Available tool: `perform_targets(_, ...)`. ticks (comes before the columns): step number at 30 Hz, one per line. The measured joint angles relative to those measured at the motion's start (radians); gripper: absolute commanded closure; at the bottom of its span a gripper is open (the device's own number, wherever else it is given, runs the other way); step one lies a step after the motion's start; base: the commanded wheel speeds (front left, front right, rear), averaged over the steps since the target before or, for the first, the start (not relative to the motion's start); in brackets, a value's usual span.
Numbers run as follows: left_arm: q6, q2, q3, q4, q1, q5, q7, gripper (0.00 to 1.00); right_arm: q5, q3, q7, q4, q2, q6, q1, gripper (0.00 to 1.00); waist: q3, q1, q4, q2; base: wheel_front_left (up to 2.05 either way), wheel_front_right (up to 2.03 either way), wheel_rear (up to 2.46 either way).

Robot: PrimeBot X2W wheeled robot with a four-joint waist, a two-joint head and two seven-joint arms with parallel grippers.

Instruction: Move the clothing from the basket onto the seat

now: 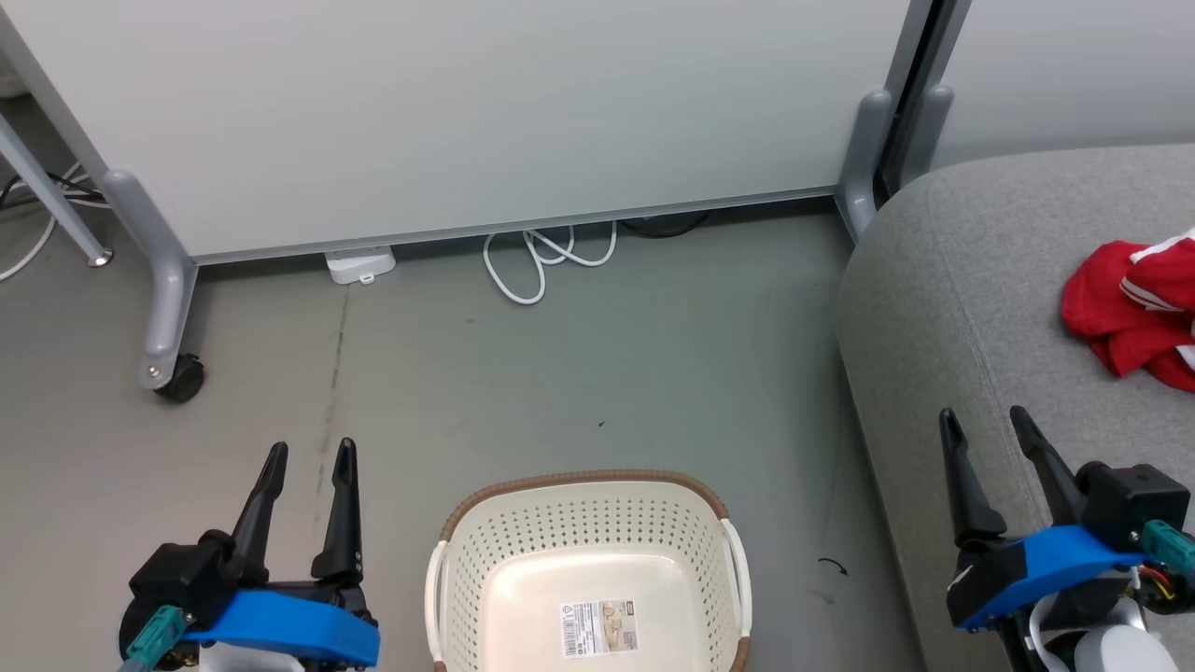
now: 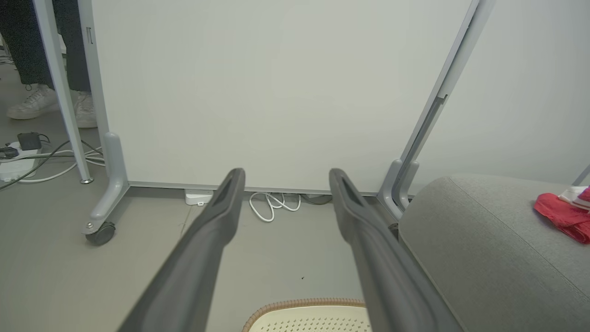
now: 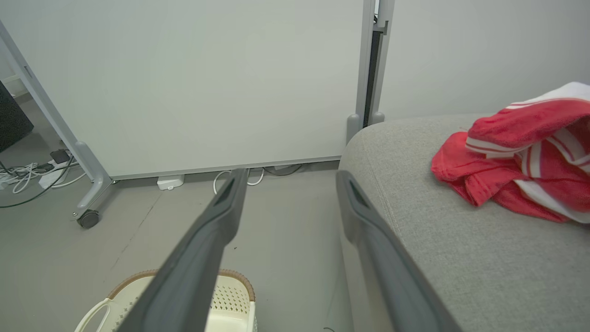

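Clothing (image 1: 1134,313), red with white stripes, lies bunched on the grey seat (image 1: 971,280) to my right, well apart from the basket (image 1: 583,483). The cream basket stands on the floor (image 1: 597,373) between my grippers. A white sticker (image 1: 599,627) with a barcode sits on its bottom, its print too small to read. My left gripper (image 1: 313,448) and right gripper (image 1: 982,415) both stand spread wide, grasping nothing.

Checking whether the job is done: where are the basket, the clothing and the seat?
basket (image 1: 583,523): head view, perforated back wall.
clothing (image 1: 1106,313): head view, red fabric of the heap.
seat (image 1: 952,280): head view, bare grey cushion top.
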Motion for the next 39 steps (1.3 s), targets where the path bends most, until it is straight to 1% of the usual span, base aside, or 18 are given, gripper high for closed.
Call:
perform_targets(11, 0.0, -0.006, 0.019, 0.014, 0.018, 0.002, 0.0, 0.0, 0.009, 0.021, 0.0, -0.007, 0.0, 0.0, 0.02, 0.0, 0.004, 0.0, 0.007, 0.0, 0.0, 0.0, 0.0)
perform_targets(29, 0.0, -0.012, 0.016, 0.012, 0.017, 0.003, 0.0, 0.0, 0.031, 0.03, -0.006, 0.003, 0.0, 0.0, 0.02, 0.0, 0.013, 0.0, 0.01, 0.0, 0.0, 0.0, 0.0)
perform_targets(30, 0.0, -0.011, 0.013, 0.012, 0.017, 0.002, 0.0, 1.0, 0.031, 0.03, -0.006, 0.004, 0.0, 0.0, 0.02, 1.0, 0.013, 0.0, 0.011, 0.0, 0.0, 0.0, 0.0)
perform_targets(39, 0.0, -0.038, 0.001, 0.08, 0.064, -0.007, 0.007, 1.0, 0.04, 0.031, 0.0, 0.085, 0.008, 0.0, 0.035, 1.0, 0.012, 0.0001, 0.011, 0.0, 0.0, 0.0, 0.0)
